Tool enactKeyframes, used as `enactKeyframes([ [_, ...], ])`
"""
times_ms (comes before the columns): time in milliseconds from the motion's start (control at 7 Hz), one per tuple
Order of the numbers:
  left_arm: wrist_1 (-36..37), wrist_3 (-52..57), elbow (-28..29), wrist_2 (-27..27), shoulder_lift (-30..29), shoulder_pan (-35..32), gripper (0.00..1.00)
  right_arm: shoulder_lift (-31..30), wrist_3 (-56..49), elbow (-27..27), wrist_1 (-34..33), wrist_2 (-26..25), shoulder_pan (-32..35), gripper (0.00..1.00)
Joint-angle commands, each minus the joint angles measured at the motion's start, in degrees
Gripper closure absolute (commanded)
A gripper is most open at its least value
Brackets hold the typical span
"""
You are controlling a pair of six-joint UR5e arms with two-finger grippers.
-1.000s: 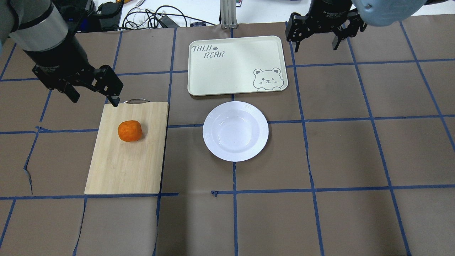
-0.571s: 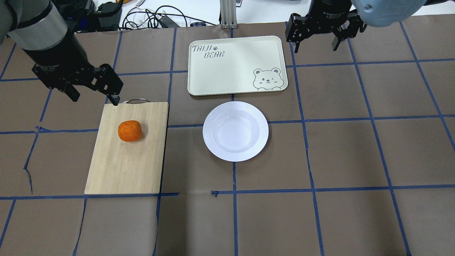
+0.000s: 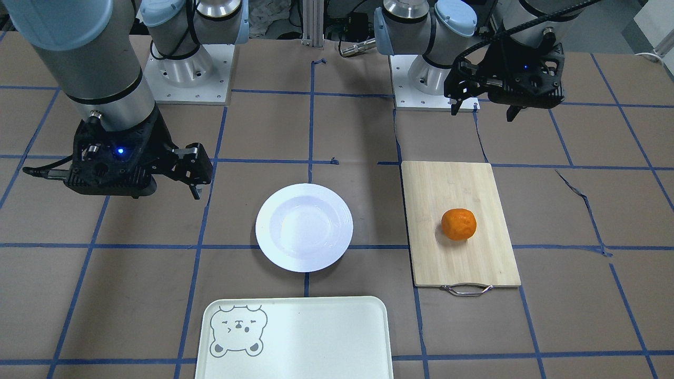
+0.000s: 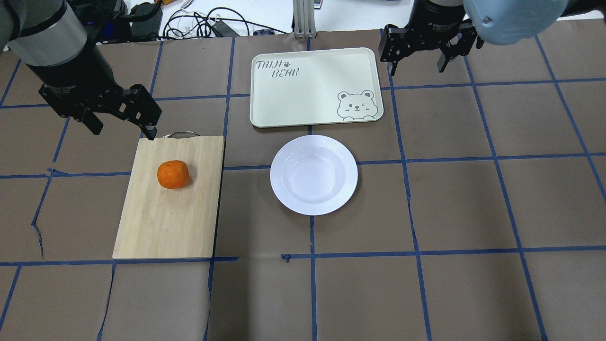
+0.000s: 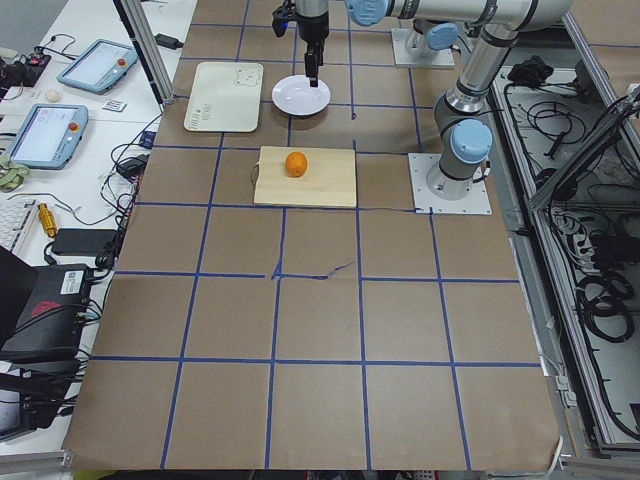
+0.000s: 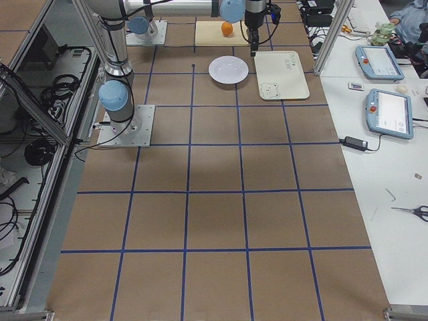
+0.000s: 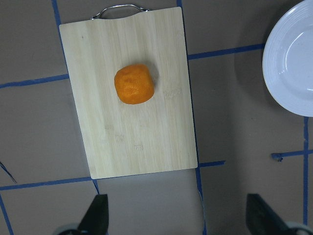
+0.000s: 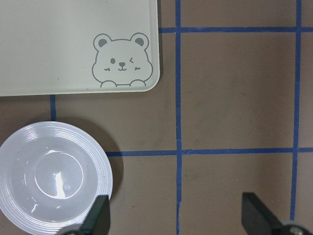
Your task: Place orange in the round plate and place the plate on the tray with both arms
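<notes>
Left end effector (image 4: pixel 124 131) views orange (image 7: pixel 134 83); right end effector (image 4: pixel 418 64) views tray (image 8: pixel 58 44).

Tray (image 3: pixel 316 339) cut by front view's bottom edge; round plate (image 7: pixel 289 58) by left wrist view's right edge

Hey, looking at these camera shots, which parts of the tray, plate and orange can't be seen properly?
The tray is cut off by the front-facing view's bottom edge.
The round plate is cut by the left wrist view's right edge.
The orange is too small in the exterior right view to show its skin.
</notes>
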Motion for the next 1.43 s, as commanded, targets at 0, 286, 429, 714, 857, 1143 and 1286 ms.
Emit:
enactKeyframes([
  [0,0.00,0.00,-0.02,0.09,0.02,0.00,0.00,-0.36,-1.16,0.62,-0.05,0.90,-0.01,0.02],
  [286,0.00,0.00,-0.02,0.18,0.02,0.00,0.00,-0.28,-0.90,0.70,-2.07,0.47,-0.01,0.00],
  [429,0.00,0.00,-0.11,0.18,0.02,0.00,0.00,-0.28,-0.90,0.71,-2.07,0.46,-0.01,0.06],
  [714,0.00,0.00,-0.20,0.26,-0.07,0.00,0.00,-0.28,-0.46,0.79,-1.98,0.55,0.08,0.12],
  [857,-0.61,0.00,-0.81,0.26,-0.50,0.18,0.00,-0.36,-0.54,0.88,-2.07,0.55,-0.01,0.16],
  [1143,-0.88,0.35,-1.51,0.35,-1.12,3.75,0.00,-0.28,-0.54,0.88,-2.07,0.55,-0.01,0.15],
  [1286,-0.88,0.87,-2.21,0.00,-1.82,6.48,0.00,-0.28,-0.54,0.97,-2.07,0.55,-0.01,0.15],
])
